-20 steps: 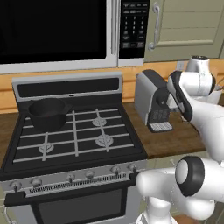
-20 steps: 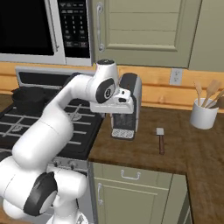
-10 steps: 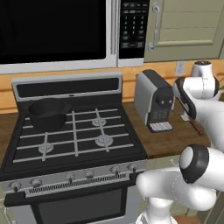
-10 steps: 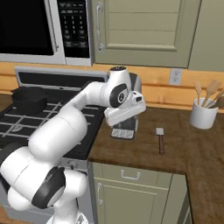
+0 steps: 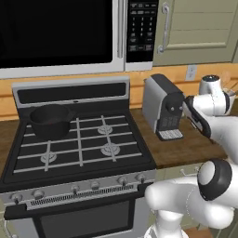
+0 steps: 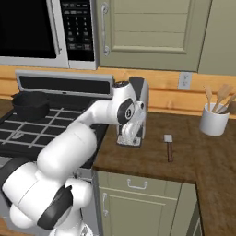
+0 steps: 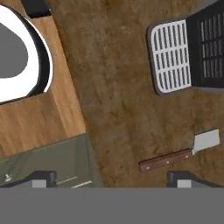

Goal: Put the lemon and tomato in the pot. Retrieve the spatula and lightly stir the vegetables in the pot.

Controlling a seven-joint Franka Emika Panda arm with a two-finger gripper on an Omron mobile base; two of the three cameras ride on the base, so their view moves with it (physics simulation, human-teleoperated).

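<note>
The pot sat on the back-left burner of the stove, under the microwave. Right of the stove, on the counter, stood the coffee machine (against the back wall). Further right lay the spatula, flat on the counter, and beyond it the utensil cup stood near the wall. The open gripper hung above the counter, near the spatula's handle

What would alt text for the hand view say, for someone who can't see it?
Looking down on a wooden counter: a spatula with a brown handle and grey blade lies near the open gripper. The coffee machine's white drip grille sits upper right.
</note>
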